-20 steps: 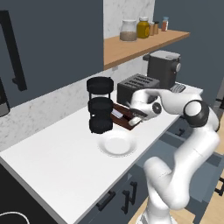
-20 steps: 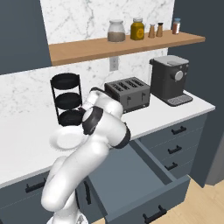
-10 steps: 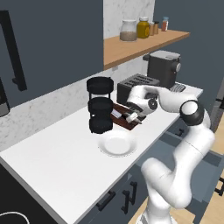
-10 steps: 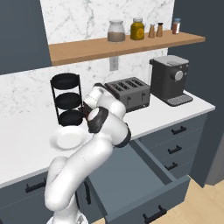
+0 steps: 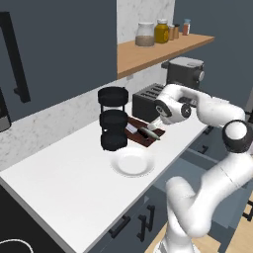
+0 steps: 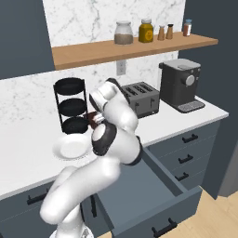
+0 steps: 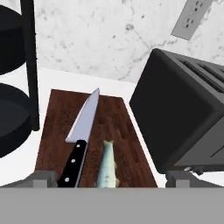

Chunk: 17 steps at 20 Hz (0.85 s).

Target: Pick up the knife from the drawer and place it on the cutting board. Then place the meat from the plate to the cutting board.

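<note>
The dark reddish-brown cutting board (image 7: pixel 124 131) lies on the counter between the black canisters and the toaster. On it rest the knife (image 7: pixel 81 131), blade pointing toward the wall, and just to its right the small silvery fish-shaped meat (image 7: pixel 106 168). My gripper (image 7: pixel 111 178) hovers open above the board's near end, its fingertips (image 7: pixel 43 178) spread wide and holding nothing. From the left base view, the gripper (image 5: pixel 156 123) hangs just over the board (image 5: pixel 143 134). The white plate (image 5: pixel 118 168) sits bare in front of the canisters. The drawer (image 6: pixel 139 195) stands pulled out.
Black stacked canisters (image 5: pixel 113 123) stand left of the board and a black toaster (image 7: pixel 183 118) crowds its right side. A coffee machine (image 6: pixel 180 86) stands farther right. A shelf (image 6: pixel 130 46) with jars runs above. The open drawer juts out below the counter edge.
The hand has lifted up and back to the right, away from the board. The fish-shaped meat lies on the board beside the knife.
</note>
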Motion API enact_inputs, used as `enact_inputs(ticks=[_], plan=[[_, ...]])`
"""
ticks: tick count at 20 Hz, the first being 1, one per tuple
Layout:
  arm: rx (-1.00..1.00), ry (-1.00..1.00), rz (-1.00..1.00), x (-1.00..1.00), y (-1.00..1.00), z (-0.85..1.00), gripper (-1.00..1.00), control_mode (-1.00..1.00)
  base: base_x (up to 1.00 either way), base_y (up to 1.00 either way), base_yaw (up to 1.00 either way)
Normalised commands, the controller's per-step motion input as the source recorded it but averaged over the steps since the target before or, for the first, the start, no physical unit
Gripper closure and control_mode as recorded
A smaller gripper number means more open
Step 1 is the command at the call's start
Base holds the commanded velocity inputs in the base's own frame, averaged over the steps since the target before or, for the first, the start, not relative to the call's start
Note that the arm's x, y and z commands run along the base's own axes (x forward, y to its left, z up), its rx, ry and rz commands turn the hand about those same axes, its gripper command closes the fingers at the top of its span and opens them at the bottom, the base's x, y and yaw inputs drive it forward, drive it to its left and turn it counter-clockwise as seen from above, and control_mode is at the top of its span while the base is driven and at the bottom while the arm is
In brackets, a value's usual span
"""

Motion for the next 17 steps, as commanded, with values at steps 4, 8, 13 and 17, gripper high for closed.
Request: enact_inputs(ticks=[4, 8, 13, 17], plan=[[0.0, 0.04, -0.05, -1.0, 0.0, 0.85, -1.0, -1.0, 0.0, 0.0, 0.0], [0.0, 0.01, -0.06, -1.0, 0.0, 0.83, -1.0, -1.0, 0.0, 0.0, 0.0], [0.0, 0.0, -0.08, -1.0, -0.02, 0.78, -1.0, -1.0, 0.0, 0.0, 0.0], [0.0, 0.01, -0.1, -1.0, -0.01, 0.52, -1.0, -1.0, 0.0, 0.0, 0.0]])
